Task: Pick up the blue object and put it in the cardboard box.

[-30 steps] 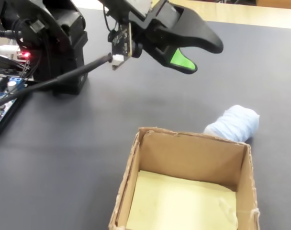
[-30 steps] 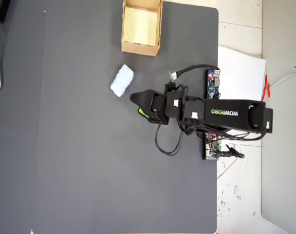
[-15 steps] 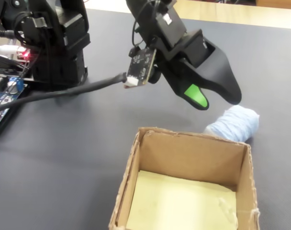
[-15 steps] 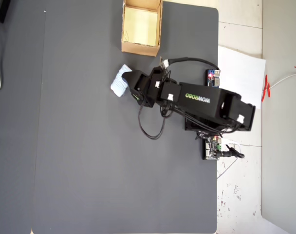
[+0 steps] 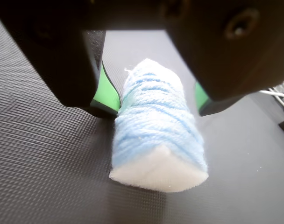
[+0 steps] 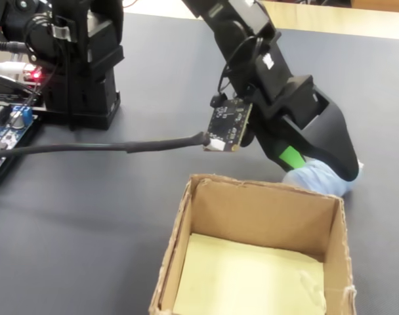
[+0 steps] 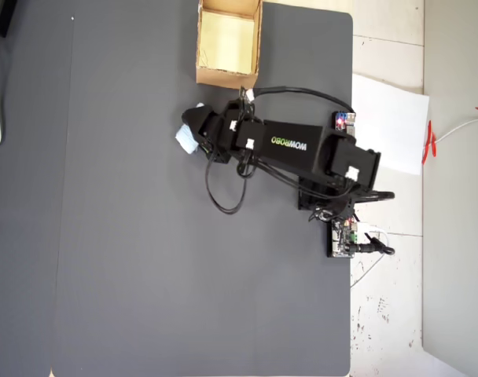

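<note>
Straddling blue object (image 5: 156,126), pincer (image 5: 151,100), WOWROBO arm (image 7: 290,145)

We see a dark grey textured desk (image 7: 145,259) filling most of the overhead view. On it: the cardboard box (image 7: 228,77) at the top centre edge, the blue object (image 7: 185,140) just below and left of it, and the arm's black base (image 6: 81,85) at the right edge.

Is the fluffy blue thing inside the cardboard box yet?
No, the blue object lies on the dark mat between the pincer tips, outside the cardboard box.
</note>
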